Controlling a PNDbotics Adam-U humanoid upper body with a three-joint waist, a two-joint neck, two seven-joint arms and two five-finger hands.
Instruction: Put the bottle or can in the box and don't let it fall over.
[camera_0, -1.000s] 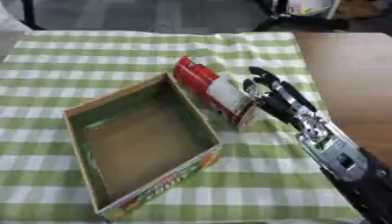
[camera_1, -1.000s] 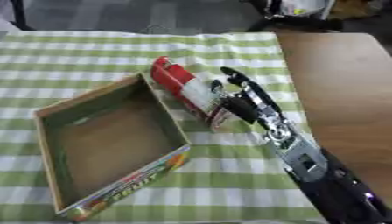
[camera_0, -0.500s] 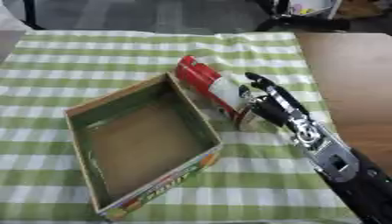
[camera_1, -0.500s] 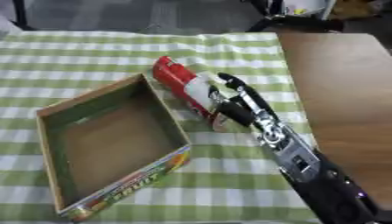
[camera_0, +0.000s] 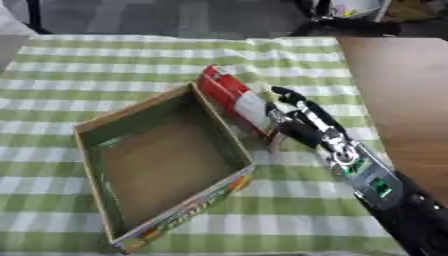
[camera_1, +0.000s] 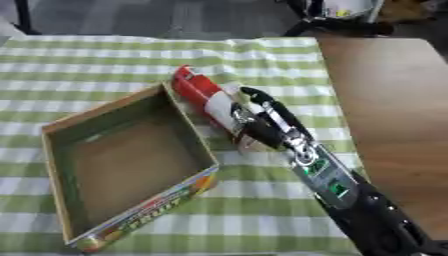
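On the green-and-white checked tablecloth (camera_0: 105, 55) a red-and-white cylindrical can (camera_0: 237, 102) lies on its side, just beside the right wall of the open cardboard box with a printed front face (camera_0: 166, 165) (outside it, not in it). From the lower right the robot's black-and-silver right hand (camera_0: 296, 120) reaches to the can's near end, fingers still open. Bare brown wooden tabletop (camera_0: 398, 85) shows right of the cloth.
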